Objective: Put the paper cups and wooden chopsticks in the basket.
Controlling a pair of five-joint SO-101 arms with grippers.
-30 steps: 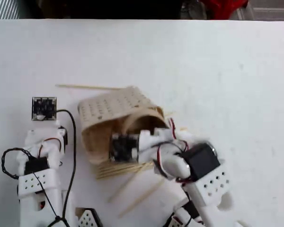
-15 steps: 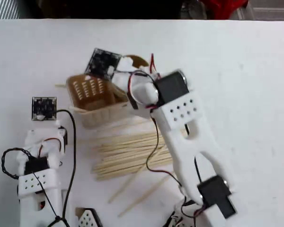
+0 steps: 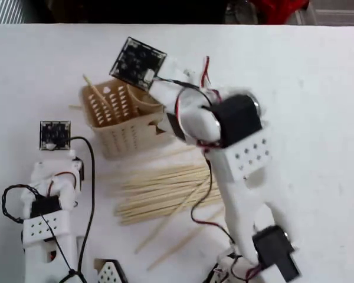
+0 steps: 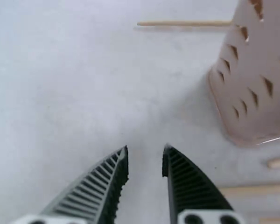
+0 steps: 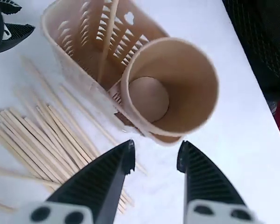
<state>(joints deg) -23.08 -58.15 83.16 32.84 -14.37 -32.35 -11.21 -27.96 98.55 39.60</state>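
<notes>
The right gripper is hanging with its jaws parted and empty, just short of the paper cup. The cup's mouth is facing the gripper, and the cup is resting inside the basket. The left gripper, slightly parted, is sitting farther off, so the right arm is judged nearer.

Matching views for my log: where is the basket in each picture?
High view: basket left of centre, above the chopstick pile.
Left wrist view: basket beyond the left gripper, near a lone chopstick.
Right wrist view: basket around the paper cup, pile alongside.
Shared landmark: the chopstick pile.
</notes>
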